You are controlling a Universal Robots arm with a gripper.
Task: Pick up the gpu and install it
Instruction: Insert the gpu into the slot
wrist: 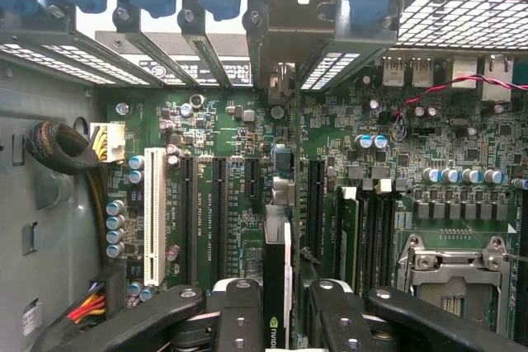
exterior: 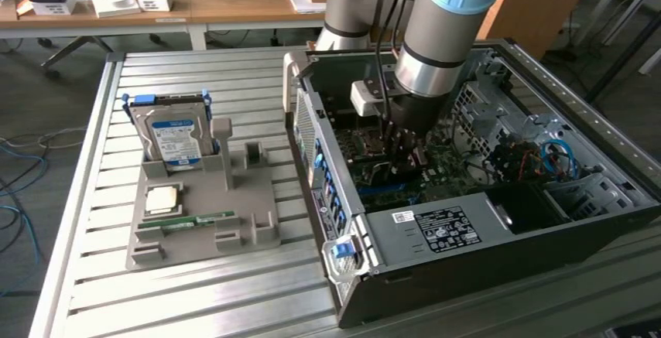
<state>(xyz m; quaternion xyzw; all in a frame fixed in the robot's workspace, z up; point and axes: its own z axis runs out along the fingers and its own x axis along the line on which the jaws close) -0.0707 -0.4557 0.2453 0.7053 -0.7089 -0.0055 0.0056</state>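
Observation:
My gripper is reaching down inside the open computer case, above the green motherboard. In the wrist view its black fingers are shut on the gpu. The gpu is a thin dark card seen edge-on, with a logo near the fingers. The card runs toward the rear slot openings, where a silvery bracket piece sits between the slot covers. It hangs over the black expansion slots in the middle of the board. I cannot tell whether its edge touches a slot.
A grey fixture tray beside the case holds an upright hard drive, a green memory stick and a small square chip. Inside the case are a white slot, a processor socket, a cable bundle and blue cables.

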